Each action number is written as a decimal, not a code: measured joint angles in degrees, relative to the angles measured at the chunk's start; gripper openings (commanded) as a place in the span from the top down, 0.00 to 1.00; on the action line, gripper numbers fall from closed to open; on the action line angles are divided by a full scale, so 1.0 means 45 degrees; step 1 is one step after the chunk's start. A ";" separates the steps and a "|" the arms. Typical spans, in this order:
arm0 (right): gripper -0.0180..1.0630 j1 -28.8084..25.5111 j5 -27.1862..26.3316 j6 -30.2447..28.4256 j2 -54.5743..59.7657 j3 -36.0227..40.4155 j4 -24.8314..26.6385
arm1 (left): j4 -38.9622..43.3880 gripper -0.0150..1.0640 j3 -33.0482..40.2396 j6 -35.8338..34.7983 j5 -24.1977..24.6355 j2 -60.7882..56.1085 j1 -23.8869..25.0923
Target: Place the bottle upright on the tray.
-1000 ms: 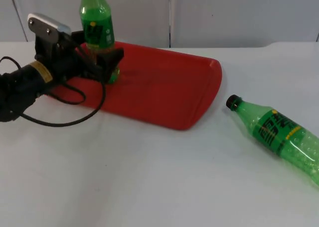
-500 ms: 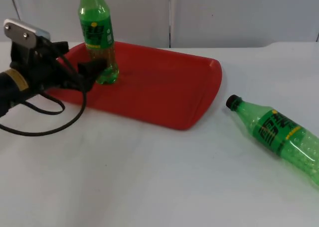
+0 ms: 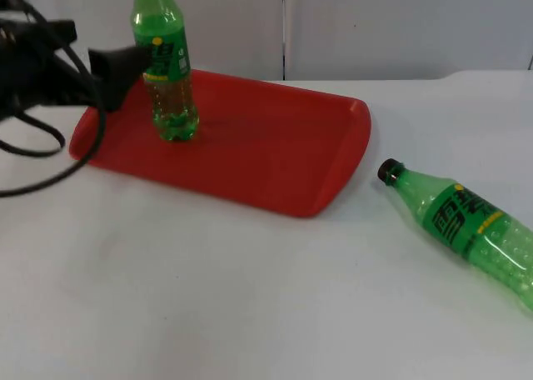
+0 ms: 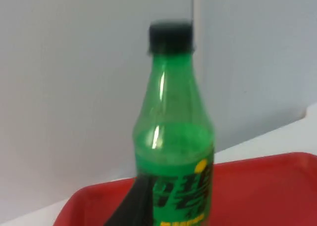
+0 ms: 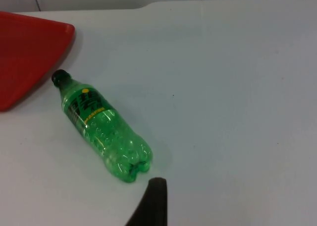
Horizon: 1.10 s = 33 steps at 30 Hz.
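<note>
A green bottle point(image 3: 166, 72) with a black cap stands upright on the left part of the red tray point(image 3: 275, 151), free of any grip. Raised just to its left, my left gripper point(image 3: 119, 63) is open and apart from it. The left wrist view looks at the same bottle point(image 4: 173, 151) from close by, past a black fingertip point(image 4: 130, 206). A second green bottle point(image 3: 462, 222) lies on its side on the table right of the tray, cap toward the tray. My right gripper point(image 5: 153, 206) waits near that lying bottle point(image 5: 101, 132), off its base end.
The tray's right rim point(image 3: 354, 147) rises a short way from the lying bottle's cap. The grey partition wall point(image 3: 375, 22) closes the table behind the tray. White table point(image 3: 208, 297) spreads in front of the tray.
My left gripper has let go of the upright bottle, pulled back to the left and risen. The bottle stays standing on the tray. The lying bottle has not moved.
</note>
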 measured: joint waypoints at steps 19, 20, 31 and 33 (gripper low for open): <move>0.23 0.0000 0.0000 0.0000 0.0000 0.0000 0.0000 | 0.3086 0.01 0.0025 -0.7757 0.9032 -0.8457 0.0000; 0.23 0.0000 0.0000 0.0000 0.0000 0.0000 0.0000 | 0.3398 0.01 0.0025 -0.8209 0.9461 -0.8903 0.0000; 0.23 0.0000 0.0000 0.0000 0.0000 0.0000 0.0000 | 0.8288 0.01 0.0025 -1.3516 1.0653 -1.1426 0.0000; 0.23 0.0000 0.0000 0.0000 0.0000 0.0000 0.0000 | 0.9155 0.01 0.0025 -1.4291 1.0586 -1.1652 0.0000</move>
